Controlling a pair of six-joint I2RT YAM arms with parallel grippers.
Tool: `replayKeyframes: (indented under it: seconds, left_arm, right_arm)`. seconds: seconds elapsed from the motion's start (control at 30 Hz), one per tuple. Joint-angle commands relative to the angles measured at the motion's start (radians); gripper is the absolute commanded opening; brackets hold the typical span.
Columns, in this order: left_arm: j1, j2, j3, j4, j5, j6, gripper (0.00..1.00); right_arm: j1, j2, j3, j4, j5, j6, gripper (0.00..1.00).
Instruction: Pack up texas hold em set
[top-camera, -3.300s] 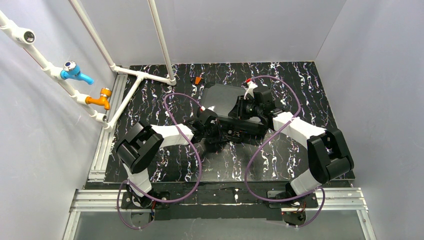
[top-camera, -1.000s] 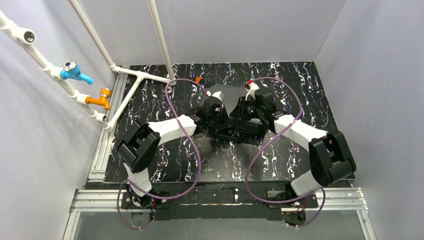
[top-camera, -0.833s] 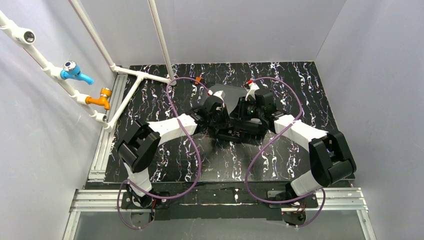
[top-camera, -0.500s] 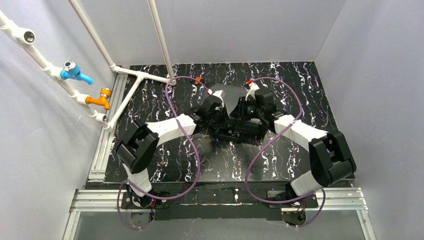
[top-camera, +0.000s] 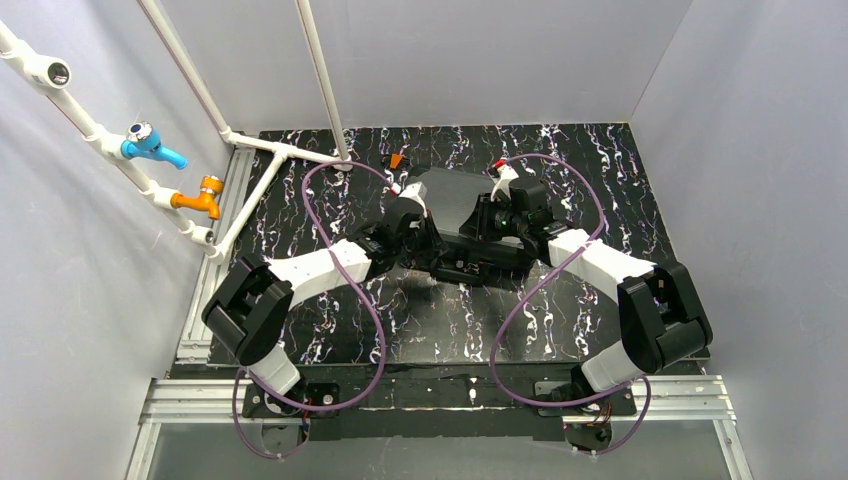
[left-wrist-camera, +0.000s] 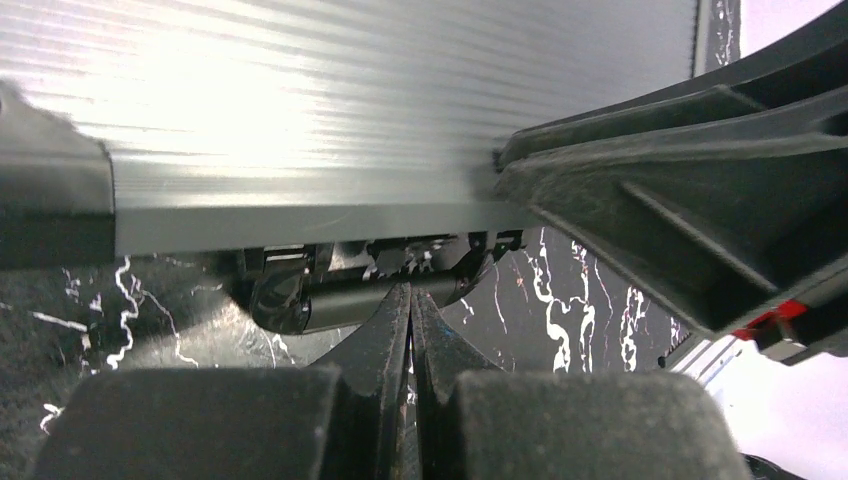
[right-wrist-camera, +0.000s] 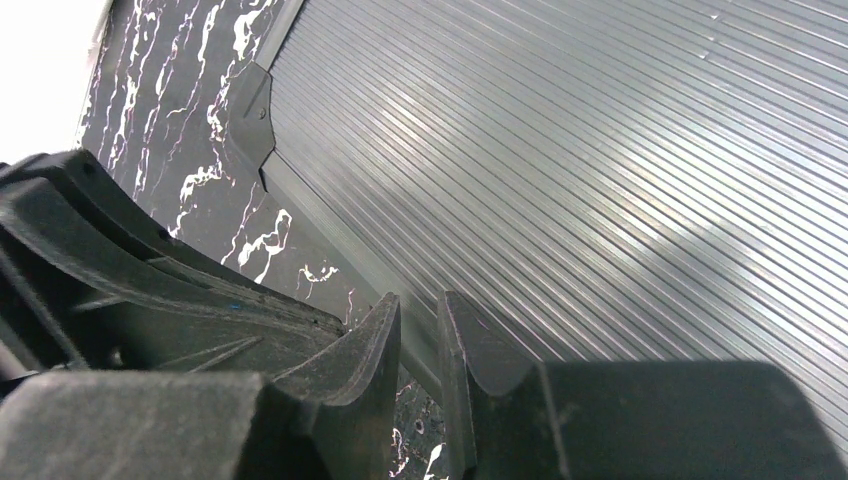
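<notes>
Ribbed case lid sits right ahead of your left gripper and right gripper — left jaws pressed together, right jaws slightly open, both empty.

Left arm swung outward; its end effector shifted left along the lid.

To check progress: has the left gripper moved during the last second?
Yes. In the top view the left gripper shifted left, closer to the white pipe foot.
</notes>
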Motion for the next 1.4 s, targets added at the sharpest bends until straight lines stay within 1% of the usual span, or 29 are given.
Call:
replayKeyframes:
  seconds: [0.0, 0.27, 0.5, 0.77, 1.0, 1.37]
  left_arm:
    - [-0.001, -0.016, -0.025, -0.004, 0.010, -0.091, 0.00]
    - [-0.013, 0.049, -0.009, -0.002, 0.038, -0.180, 0.00]
    - [-0.024, 0.087, -0.016, -0.001, 0.006, -0.289, 0.00]
    - [-0.025, 0.139, 0.007, 0.002, 0.004, -0.330, 0.00]
    - [-0.024, 0.196, 0.038, 0.023, 0.043, -0.352, 0.00]
    - [-0.026, 0.212, 0.047, 0.030, 0.029, -0.367, 0.00]
  right_arm:
    - [0.000, 0.067, -0.065, -0.331, 0.066, -0.041, 0.30]
    - [0.000, 0.058, -0.067, -0.334, 0.068, -0.037, 0.30]
    - [0.000, 0.056, -0.068, -0.333, 0.068, -0.038, 0.30]
    - [0.000, 0.059, -0.074, -0.327, 0.064, -0.038, 0.30]
    - [0.000, 0.064, -0.075, -0.324, 0.061, -0.040, 0.29]
    - [0.000, 0.066, -0.073, -0.325, 0.060, -0.043, 0.29]
